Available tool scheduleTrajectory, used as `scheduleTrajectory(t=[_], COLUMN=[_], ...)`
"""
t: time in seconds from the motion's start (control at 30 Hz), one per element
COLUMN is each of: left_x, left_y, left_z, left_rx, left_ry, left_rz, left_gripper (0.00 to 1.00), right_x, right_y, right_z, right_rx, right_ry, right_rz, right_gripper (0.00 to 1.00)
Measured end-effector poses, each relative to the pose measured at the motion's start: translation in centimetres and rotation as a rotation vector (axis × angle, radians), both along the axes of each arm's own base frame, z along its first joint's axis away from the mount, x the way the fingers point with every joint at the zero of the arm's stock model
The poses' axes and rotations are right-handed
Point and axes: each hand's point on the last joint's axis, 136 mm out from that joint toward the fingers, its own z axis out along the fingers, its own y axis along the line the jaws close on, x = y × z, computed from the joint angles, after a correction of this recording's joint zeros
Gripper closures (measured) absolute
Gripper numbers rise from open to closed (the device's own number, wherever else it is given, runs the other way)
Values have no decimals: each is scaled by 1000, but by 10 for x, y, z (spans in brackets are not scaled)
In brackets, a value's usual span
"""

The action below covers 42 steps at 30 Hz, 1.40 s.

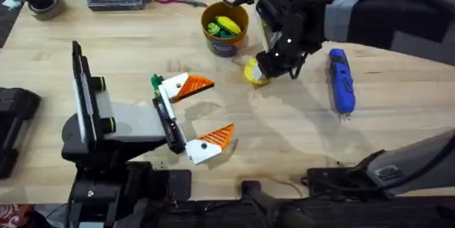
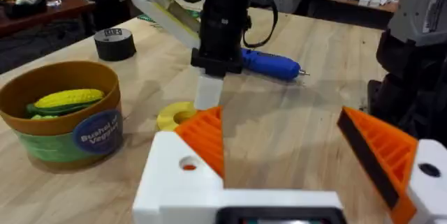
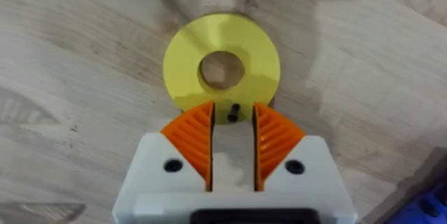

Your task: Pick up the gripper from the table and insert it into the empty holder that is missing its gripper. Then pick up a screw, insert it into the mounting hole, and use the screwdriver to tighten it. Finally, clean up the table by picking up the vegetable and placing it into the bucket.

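Light wooden table (image 1: pixel 142 50) under me — my right gripper (image 3: pixel 232 137) is hovering, fingers narrowly parted, around a small dark screw (image 3: pixel 234 111) on the yellow disc (image 3: pixel 222 70); next I'm needing a careful pinch.

Right gripper (image 3: pixel 232 128): low over yellow disc (image 3: pixel 222 68); orange pads close together, narrow gap between.
Bucket (image 1: pixel 225 28): just beside disc; blocks approach from the far-left side.
Screwdriver (image 1: pixel 340 80): lies right of the disc, apart; open lane of table (image 1: pixel 284 125) between.
Left gripper (image 1: pixel 201 113): fingers spread wide; bare wood between it and the disc.
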Motion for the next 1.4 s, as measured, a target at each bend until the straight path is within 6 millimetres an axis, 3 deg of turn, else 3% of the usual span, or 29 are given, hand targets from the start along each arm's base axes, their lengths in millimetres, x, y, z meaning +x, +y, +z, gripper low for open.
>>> scheduleTrajectory(t=[0.3, 0.6, 0.73, 1.4], left_x=[0, 0, 0, 0], left_y=[0, 0, 0, 0], left_z=[0, 0, 0, 0], left_rx=[0, 0, 0, 0], left_ry=[0, 0, 0, 0], left_rz=[0, 0, 0, 0], left_gripper=[15, 16, 15, 15], right_x=[3, 1, 2, 0], right_y=[-1, 4, 4, 3], right_z=[0, 0, 1, 4], right_rx=[-10, -11, -9, -18], right_ry=[-17, -18, -24, -11], right_rz=[-1, 14, 13, 12], right_gripper=[717, 864, 991, 995])
